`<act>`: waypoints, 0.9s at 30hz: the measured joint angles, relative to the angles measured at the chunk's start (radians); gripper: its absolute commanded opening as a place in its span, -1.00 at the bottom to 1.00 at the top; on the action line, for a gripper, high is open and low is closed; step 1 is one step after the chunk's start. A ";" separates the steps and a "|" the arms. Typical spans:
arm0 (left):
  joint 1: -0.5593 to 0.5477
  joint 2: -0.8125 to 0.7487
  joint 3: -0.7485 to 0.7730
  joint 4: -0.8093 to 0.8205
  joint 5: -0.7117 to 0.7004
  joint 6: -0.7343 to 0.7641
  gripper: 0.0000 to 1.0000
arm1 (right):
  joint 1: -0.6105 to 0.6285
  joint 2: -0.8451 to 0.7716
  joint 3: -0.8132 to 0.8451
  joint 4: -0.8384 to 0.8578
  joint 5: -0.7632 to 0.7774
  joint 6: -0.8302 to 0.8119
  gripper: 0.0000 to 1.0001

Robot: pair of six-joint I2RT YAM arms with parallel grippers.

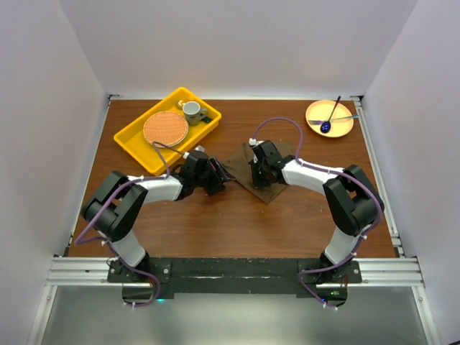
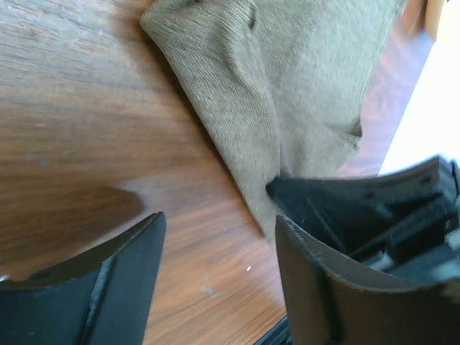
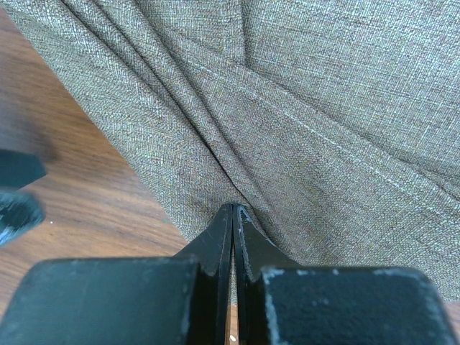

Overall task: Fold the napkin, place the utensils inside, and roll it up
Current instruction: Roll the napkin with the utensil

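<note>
napkin [image 1: 237, 162] lying rumpled around the middle of the table [image 1: 215, 230] | left gripper [image 2: 215, 230] wide open over bare wood just left of it | right gripper [image 3: 233, 210] pinched shut on its edge

Left gripper [image 2: 219, 223] standing wide apart at frame bottom, bare wooden tabletop [image 2: 86, 129] showing between its fingers. Creased olive napkin [image 2: 287, 93] lying beyond, centre-right. Black right gripper [image 2: 277, 190] touching napkin's near edge
</note>
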 measured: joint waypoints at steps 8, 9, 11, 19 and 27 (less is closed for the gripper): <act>-0.012 0.060 -0.016 0.069 -0.098 -0.105 -0.03 | 0.000 0.006 0.004 0.005 -0.005 0.000 -1.00; -0.012 0.068 -0.016 0.086 -0.104 -0.113 -0.03 | 0.000 0.006 0.004 0.005 -0.005 0.000 -1.00; -0.012 0.088 -0.016 0.129 -0.118 -0.133 -0.03 | 0.000 0.006 0.005 0.005 -0.005 0.000 -1.00; -0.012 0.163 0.003 0.249 -0.145 -0.182 -0.12 | 0.000 0.008 0.009 0.001 -0.005 -0.002 -1.00; -0.019 0.198 0.018 0.280 -0.177 -0.225 -0.31 | 0.000 0.014 0.016 -0.003 -0.005 -0.003 -1.00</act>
